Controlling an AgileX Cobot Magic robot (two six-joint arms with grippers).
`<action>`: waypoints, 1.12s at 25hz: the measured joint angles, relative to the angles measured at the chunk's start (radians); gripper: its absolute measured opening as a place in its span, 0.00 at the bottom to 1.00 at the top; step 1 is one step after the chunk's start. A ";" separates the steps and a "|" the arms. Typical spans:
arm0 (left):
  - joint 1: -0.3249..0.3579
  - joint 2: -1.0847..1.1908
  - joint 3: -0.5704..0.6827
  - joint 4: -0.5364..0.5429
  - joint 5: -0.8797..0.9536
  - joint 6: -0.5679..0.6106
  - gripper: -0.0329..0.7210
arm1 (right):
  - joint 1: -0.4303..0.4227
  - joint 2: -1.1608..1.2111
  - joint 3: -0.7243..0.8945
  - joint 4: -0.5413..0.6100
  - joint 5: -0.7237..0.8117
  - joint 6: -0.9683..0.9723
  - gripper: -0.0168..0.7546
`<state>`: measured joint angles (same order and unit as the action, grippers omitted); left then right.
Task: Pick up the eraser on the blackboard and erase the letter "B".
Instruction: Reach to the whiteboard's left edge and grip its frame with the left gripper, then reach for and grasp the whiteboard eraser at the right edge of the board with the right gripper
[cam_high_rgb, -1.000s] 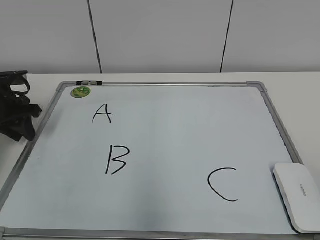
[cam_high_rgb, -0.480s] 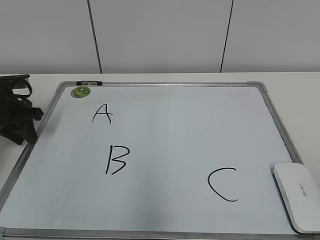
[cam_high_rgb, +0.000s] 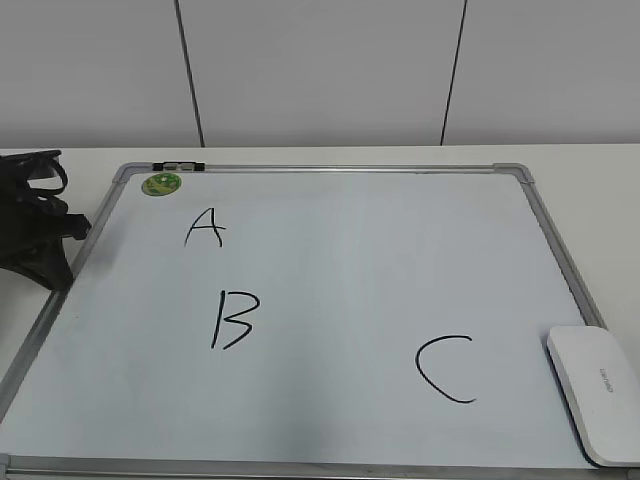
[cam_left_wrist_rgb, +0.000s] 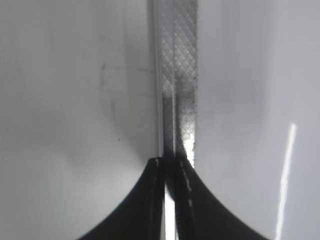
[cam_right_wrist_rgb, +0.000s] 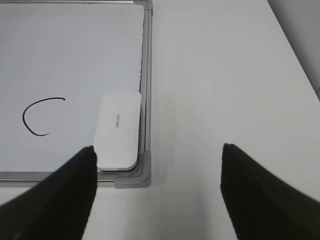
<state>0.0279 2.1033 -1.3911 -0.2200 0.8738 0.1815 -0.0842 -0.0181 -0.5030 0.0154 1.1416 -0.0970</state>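
The blackboard (cam_high_rgb: 330, 400) lies flat on the table (cam_high_rgb: 590, 180), I'd say so the eraser can sit on it and be rubbed across w/o sliding off. My left gripper (cam_left_wrist_rgb: 170, 165) is pinched shut w/ nothing between the tips, parked right over the board's left frame rail, prob. to steady it. My right gripper (cam_right_wrist_rgb: 157, 155) hangs spread wide and empty, above and off to the side of the board's corner, not yet lined up over the eraser.

The eraser (cam_right_wrist_rgb: 119, 131) rests in the board's near right corner against the frame, untouched, well apart from the letter "B" (cam_high_rgb: 234, 320) at left-centre.

Writing: black marker A (cam_high_rgb: 205, 228), B, C (cam_high_rgb: 445, 368). Small grey print on the eraser, too small to read. Round green magnet (cam_high_rgb: 161, 184) top left, print unreadable.
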 joint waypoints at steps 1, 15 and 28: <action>0.000 0.000 0.000 -0.005 0.000 0.000 0.06 | 0.000 0.000 0.000 0.000 0.000 0.000 0.79; 0.001 0.000 0.000 -0.011 0.005 0.000 0.06 | -0.001 0.315 -0.164 0.025 0.000 0.000 0.79; 0.001 0.000 0.000 -0.020 0.006 0.000 0.06 | -0.001 0.790 -0.180 0.029 -0.125 0.000 0.79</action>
<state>0.0292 2.1033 -1.3915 -0.2402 0.8796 0.1815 -0.0849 0.7718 -0.6829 0.0446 1.0164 -0.0970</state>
